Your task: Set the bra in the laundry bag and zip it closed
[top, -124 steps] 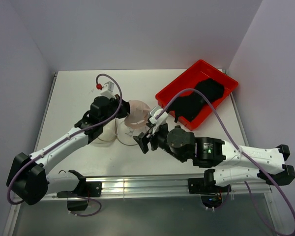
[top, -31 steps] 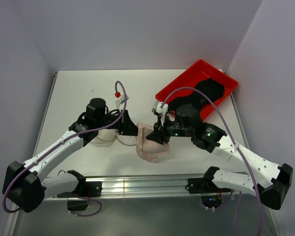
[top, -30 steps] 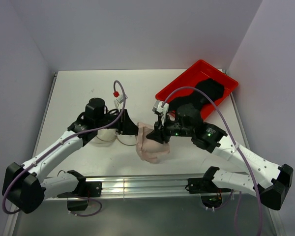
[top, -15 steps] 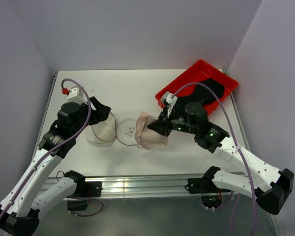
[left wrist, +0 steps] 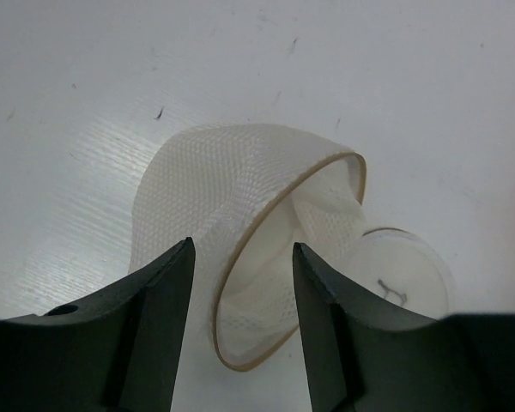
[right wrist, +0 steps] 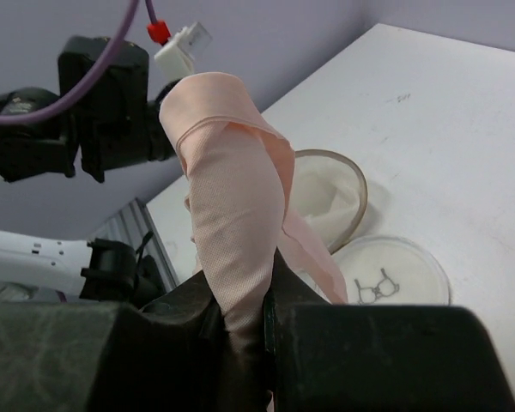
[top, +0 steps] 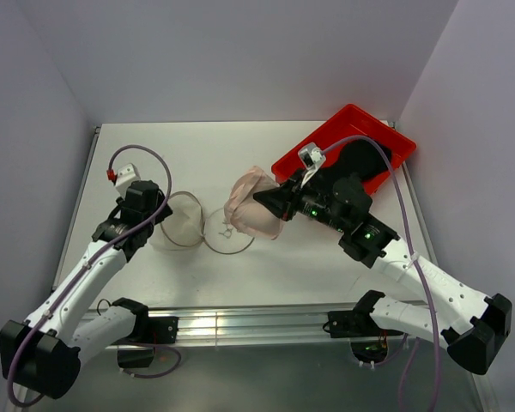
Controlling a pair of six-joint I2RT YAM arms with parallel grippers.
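Well, the right hand (top: 273, 199) is clenched on the pink bra (top: 251, 210), holding it bunched above the worktop (top: 154, 154) near the centre of the overhead view. The laundry bag (top: 178, 225) lies slumped on its side left of centre, its lid (top: 227, 233) flat beside it. The left hand (left wrist: 242, 253) hangs released over the rim (left wrist: 270, 209). I judge it best for that hand to pinch the rim and prop the mouth wide, then for the other to feed the bra in with loose ends tucked. The lid bears only a small dark squiggle (right wrist: 376, 286), and no writing is legible.
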